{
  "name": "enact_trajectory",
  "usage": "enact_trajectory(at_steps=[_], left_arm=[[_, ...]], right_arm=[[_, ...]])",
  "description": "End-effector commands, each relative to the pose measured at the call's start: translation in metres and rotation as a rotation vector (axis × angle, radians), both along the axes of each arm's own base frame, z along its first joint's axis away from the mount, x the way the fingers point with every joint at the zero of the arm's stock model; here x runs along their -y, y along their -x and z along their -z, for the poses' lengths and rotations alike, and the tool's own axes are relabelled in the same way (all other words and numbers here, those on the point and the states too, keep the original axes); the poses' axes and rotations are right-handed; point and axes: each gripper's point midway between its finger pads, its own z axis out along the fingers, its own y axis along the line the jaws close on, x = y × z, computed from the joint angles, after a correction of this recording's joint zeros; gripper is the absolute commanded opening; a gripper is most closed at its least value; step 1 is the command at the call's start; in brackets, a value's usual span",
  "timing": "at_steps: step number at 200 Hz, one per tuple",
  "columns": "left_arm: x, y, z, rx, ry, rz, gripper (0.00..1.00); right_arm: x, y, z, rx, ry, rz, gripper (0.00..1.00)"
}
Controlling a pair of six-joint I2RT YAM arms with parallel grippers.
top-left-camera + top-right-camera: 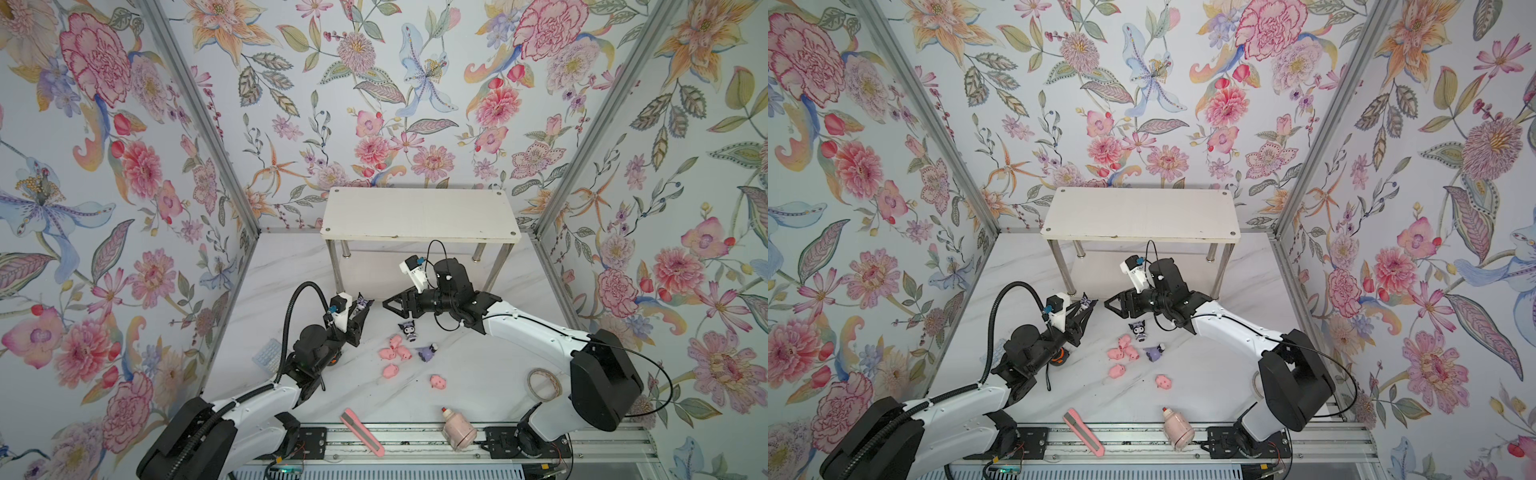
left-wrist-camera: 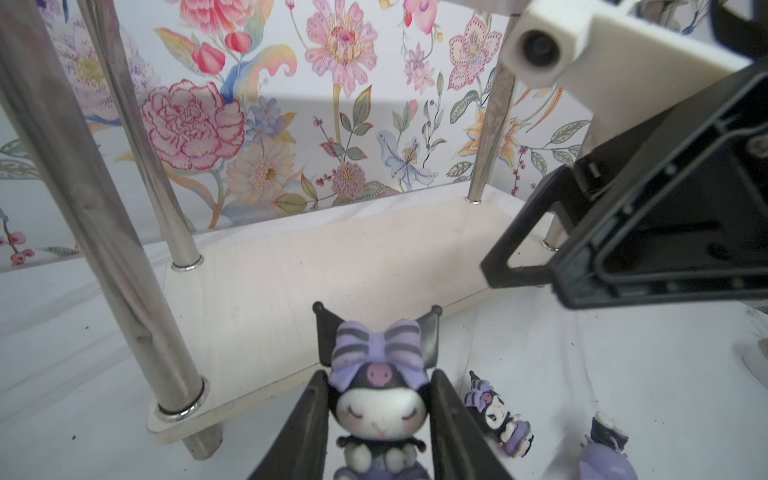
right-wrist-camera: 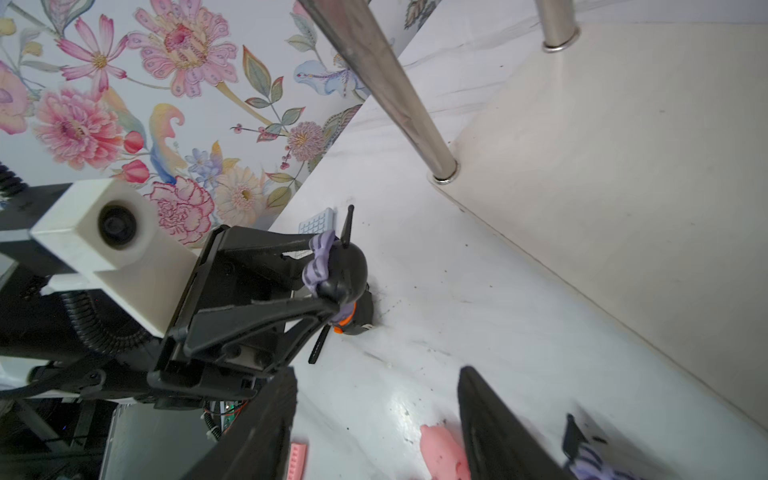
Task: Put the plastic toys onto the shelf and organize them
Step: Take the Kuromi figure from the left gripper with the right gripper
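While both boards of the shelf [image 1: 419, 214] lie bare at the far side of the table, the first placing seems to be in hand. The left gripper [image 1: 363, 309] sits just near of the shelf's near-left leg [image 2: 116, 249], its jaws closed partway on a figurine [image 2: 380, 409] and clamping the head from both sides. Whether the toy's base touches the table I cannot tell. The right gripper [image 1: 389, 304] is just to its right, tips pointing at it, jaws apart with nothing between them.

The lower board [image 2: 332, 257] begins right beyond the held toy. The next move likely calls for a handover, the right gripper closing on the figurine before the left one opens. The leg and the right gripper crowd the path on either side, so the right arm would do well to come in and take the figurine.

Nearer lie a tape roll [image 1: 532, 382] at the right, a bottle [image 1: 458, 432] and a cutter [image 1: 362, 433] at the near edge, and a grid pad [image 1: 268, 353] at the left. None of these belongs on the shelf. Between the arms wait a figurine lying on its back, a fallen figurine [image 1: 428, 353] and five pigs [image 1: 387, 354], three bunched and two apart.
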Motion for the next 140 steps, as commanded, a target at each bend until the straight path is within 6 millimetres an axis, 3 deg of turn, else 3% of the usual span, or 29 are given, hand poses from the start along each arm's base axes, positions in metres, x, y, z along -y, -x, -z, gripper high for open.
enact_trajectory(at_steps=[1, 22, 52, 81, 140], left_arm=[[0.009, 0.01, -0.017, 0.067, 0.003, 0.071, 0.14], [0.01, 0.013, -0.018, 0.072, -0.002, 0.085, 0.14], [0.013, 0.016, -0.017, 0.077, -0.015, 0.102, 0.14], [0.011, 0.014, -0.019, 0.093, -0.027, 0.083, 0.14], [0.007, 0.015, -0.025, 0.141, -0.079, 0.063, 0.15]], right_arm=[[-0.029, 0.018, 0.002, 0.022, 0.033, -0.13, 0.66], [-0.048, 0.026, 0.004, 0.027, 0.029, -0.186, 0.66], [-0.059, 0.029, 0.009, 0.004, 0.024, -0.216, 0.66], [-0.063, 0.029, 0.016, -0.023, 0.032, -0.219, 0.55], [-0.065, 0.033, 0.029, -0.03, 0.089, -0.26, 0.53]])
